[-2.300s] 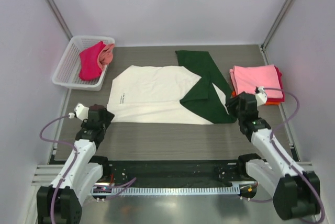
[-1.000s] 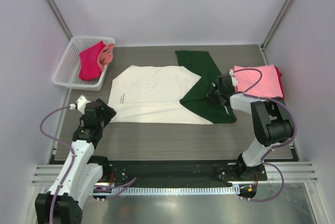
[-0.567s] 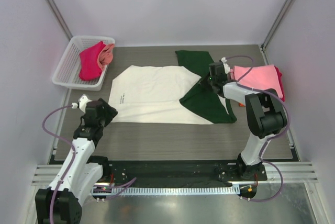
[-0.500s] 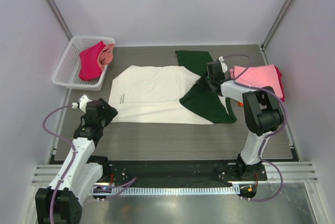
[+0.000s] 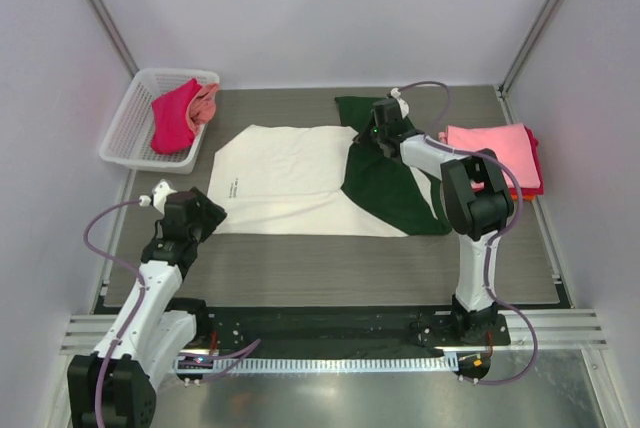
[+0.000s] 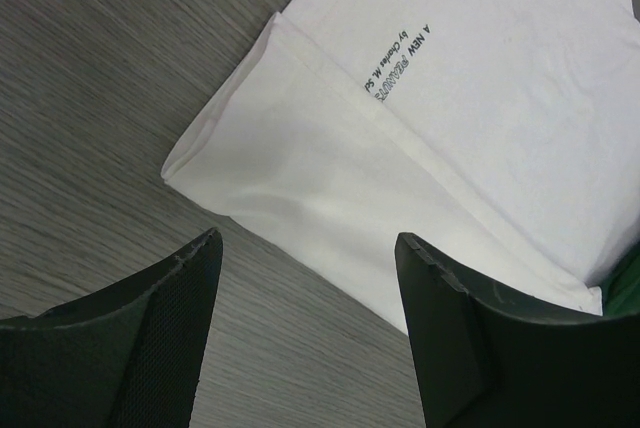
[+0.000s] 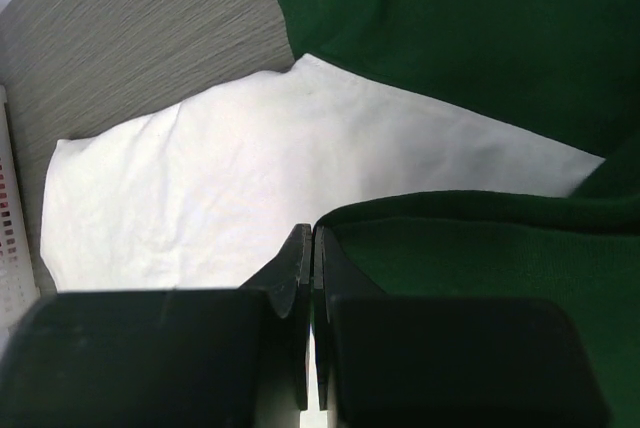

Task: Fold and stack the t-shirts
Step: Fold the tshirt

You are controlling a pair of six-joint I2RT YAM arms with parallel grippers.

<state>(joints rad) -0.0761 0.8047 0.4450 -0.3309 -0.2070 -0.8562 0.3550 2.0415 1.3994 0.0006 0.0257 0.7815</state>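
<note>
Cream cloth with dark green sleeves, the cream t-shirt (image 5: 285, 180) lies spread flat in the middle of the counter (image 5: 330, 258). A second layer is folded along its near edge, and a line of small dark lettering (image 6: 400, 63) sits close to its left end. Its right-hand dark green sleeve (image 5: 390, 188) is folded in over the cream body. The right tool (image 5: 371, 137) sits at that sleeve's far corner, pinching the green edge. In the right wrist view its fingers (image 7: 297, 268) are pressed together with no gap, and green cloth runs out to one side.

The left tool (image 5: 207, 216) hovers just off the shirt's near left corner. It is spread wide with nothing between its fingers (image 6: 165, 343), and the corner shows beyond the gap.

Right of the cream t-shirt sits a folded stack, with a pink t-shirt (image 5: 488, 151) on top and a red t-shirt (image 5: 537, 170) edging out beneath. Beyond the shirt's far left corner stands a white mesh basket (image 5: 122, 136). It holds a crumpled magenta t-shirt (image 5: 174, 116) and an orange t-shirt (image 5: 206, 101).
</note>
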